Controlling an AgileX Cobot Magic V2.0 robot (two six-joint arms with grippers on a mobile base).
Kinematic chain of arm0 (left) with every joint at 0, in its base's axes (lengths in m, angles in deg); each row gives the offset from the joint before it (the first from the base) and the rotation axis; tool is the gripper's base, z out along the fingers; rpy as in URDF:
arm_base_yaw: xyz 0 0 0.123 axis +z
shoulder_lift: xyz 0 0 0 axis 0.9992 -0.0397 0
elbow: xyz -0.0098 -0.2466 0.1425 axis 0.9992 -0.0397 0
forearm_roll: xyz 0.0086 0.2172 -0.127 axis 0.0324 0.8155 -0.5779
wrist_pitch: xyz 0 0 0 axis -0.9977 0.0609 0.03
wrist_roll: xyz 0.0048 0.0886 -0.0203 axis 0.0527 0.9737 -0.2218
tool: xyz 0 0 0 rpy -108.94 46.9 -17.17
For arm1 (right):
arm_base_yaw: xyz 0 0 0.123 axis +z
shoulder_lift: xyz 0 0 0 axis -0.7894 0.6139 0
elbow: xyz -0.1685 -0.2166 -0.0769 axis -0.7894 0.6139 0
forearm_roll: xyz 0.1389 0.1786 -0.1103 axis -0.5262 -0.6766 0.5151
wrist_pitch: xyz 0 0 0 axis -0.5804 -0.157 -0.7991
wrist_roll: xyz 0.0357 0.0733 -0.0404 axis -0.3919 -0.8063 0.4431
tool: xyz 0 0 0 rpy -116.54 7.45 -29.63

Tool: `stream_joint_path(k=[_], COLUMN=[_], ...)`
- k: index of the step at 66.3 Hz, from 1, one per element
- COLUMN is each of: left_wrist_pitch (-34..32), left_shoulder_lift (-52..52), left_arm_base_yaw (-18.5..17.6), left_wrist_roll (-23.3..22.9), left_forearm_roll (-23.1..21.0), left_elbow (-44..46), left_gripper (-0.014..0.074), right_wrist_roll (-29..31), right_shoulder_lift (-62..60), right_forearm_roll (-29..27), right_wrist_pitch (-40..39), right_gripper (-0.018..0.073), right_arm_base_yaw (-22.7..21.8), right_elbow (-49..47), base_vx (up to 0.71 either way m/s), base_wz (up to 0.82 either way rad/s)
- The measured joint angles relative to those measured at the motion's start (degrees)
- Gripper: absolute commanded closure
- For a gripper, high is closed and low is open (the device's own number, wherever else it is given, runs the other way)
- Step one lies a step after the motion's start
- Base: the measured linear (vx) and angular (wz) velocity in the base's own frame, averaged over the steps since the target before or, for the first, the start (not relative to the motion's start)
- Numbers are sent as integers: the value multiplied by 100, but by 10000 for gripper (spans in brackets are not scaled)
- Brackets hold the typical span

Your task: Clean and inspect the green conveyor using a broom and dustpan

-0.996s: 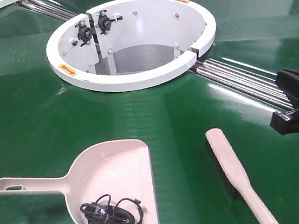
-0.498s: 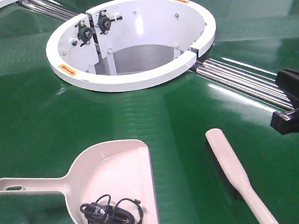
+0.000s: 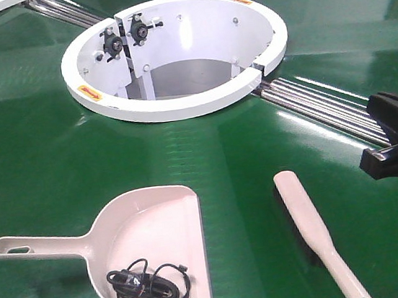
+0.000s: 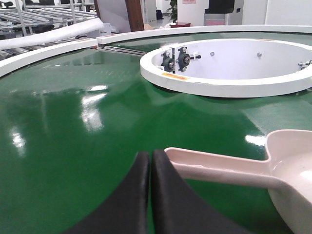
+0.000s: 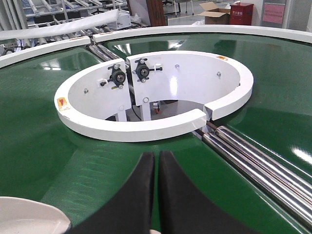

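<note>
Green conveyor point(image 3: 38, 140): glossy belt, 1 white ring hub point(image 3: 179, 108) at centre, silver rollers point(image 3: 325, 108) in the seam running toward the right edge. Dustpan point(image 3: 147, 231): lying flat on the belt at front left, handle pointing left, mouth facing right; holds 1 coiled black cable point(image 3: 149, 284). Broom point(image 3: 312, 226): lying flat on the belt at front right, well apart from the dustpan, bristles down, handle toward the near edge. Right gripper point(image 5: 156, 195): fingers pressed together, empty, hanging over the belt beside the rollers, aimed at the hub; the broom's tip just shows at the bottom edge of its wrist view. Left gripper point(image 4: 150, 195): fingers likewise together and empty, tips well above the belt, clear of the dustpan handle point(image 4: 219, 168). Change over the last 1 second: the left gripper has come down; dustpan, broom, cable and the right arm sit exactly where they did. Reading: both tools are unheld, so sweeping is not under way; the cable already in the pan suggests a collection done or staged. Each gripper would have to part its fingers before taking a handle
</note>
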Motion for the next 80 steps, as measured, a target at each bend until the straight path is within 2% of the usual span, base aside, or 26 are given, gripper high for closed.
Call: stream_joint_path(k=[31,59,64,80], left_wrist_pitch=[0,0,0,0], left_shoulder_lift=[0,0,0,0], left_arm_base_yaw=[0,0,0,0], left_wrist_roll=[-6,-6,-6,-12], left_forearm_roll=[0,0,0,0], left_elbow=[0,0,0,0], left_gripper=[619,619,619,619], right_wrist_roll=[0,420,471,454], right_shoulder_lift=[0,-59,-280,-1553], right_forearm_roll=[0,50,-20,-348], right_wrist_pitch=[0,-254,-212,-167], right_gripper=[564,564,564,564], right_arm_base_yaw=[0,-40,-266,-1486], right_elbow=[0,43,206,1164], base_vx=[0,0,0,0], base_wz=[0,0,0,0])
